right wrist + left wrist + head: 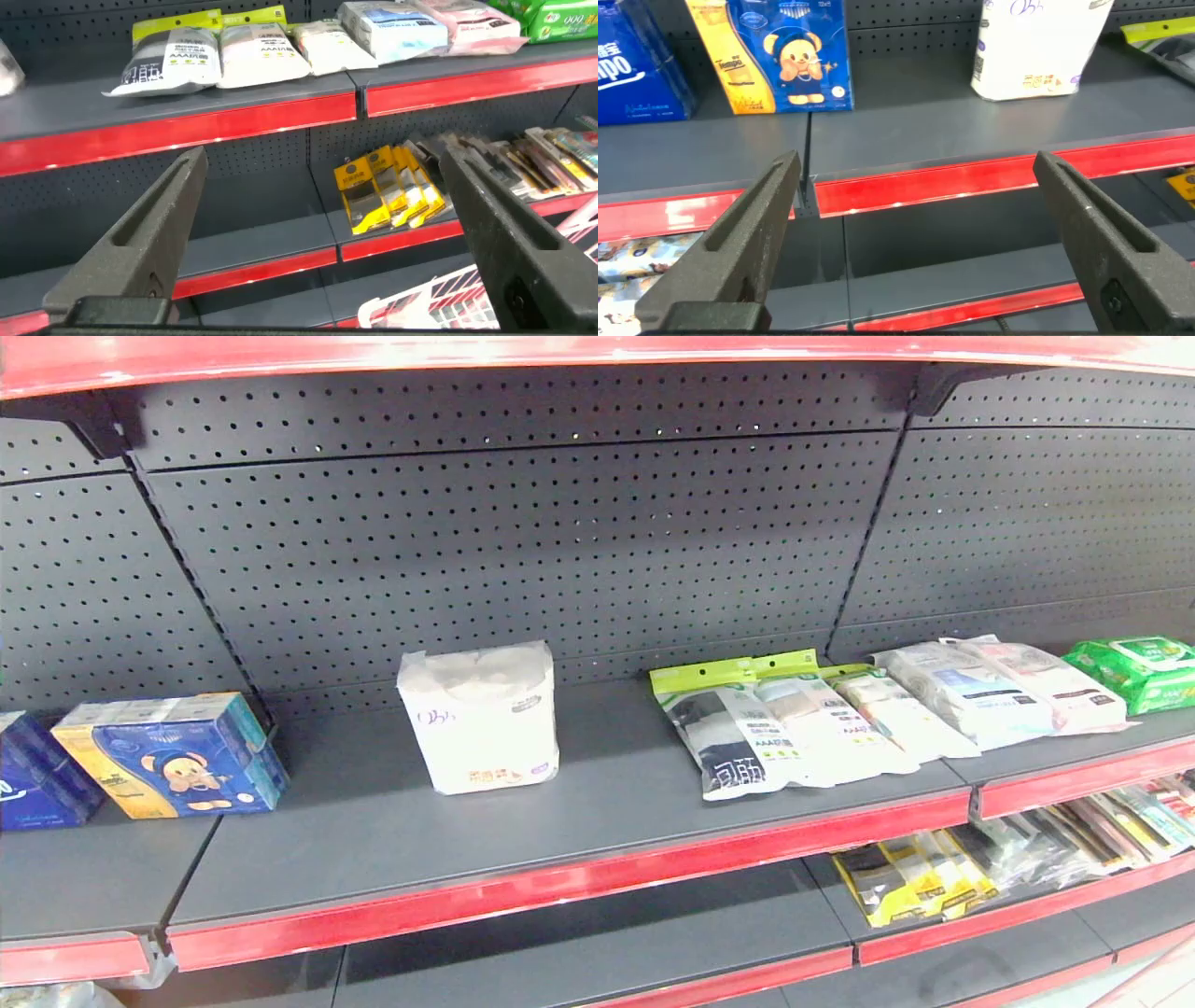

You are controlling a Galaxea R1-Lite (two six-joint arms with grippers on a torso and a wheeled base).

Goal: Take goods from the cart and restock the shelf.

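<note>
Left tool (917,166) and right tool (324,157) both stand apart, empty, before the shelf (373,821) edge. White roll pack (479,717) stands upright mid-shelf, between tissue boxes (168,756) and flat pouches (794,728), well apart from both

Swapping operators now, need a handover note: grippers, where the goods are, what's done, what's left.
Left gripper: open, empty, facing the shelf edge near the tissue boxes and the white roll pack.
Right gripper: open, empty, facing the lower shelf with the yellow packets.
On the shelf: tissue boxes at the left, roll pack alone in the middle, flat bags and a green wipes pack to the right.
Done: cannot tell how much is restocked; nothing in hand.
Left: bare shelf either side of the roll pack; fetch goods from the cart, likely the white wire frame by the right gripper.
</note>
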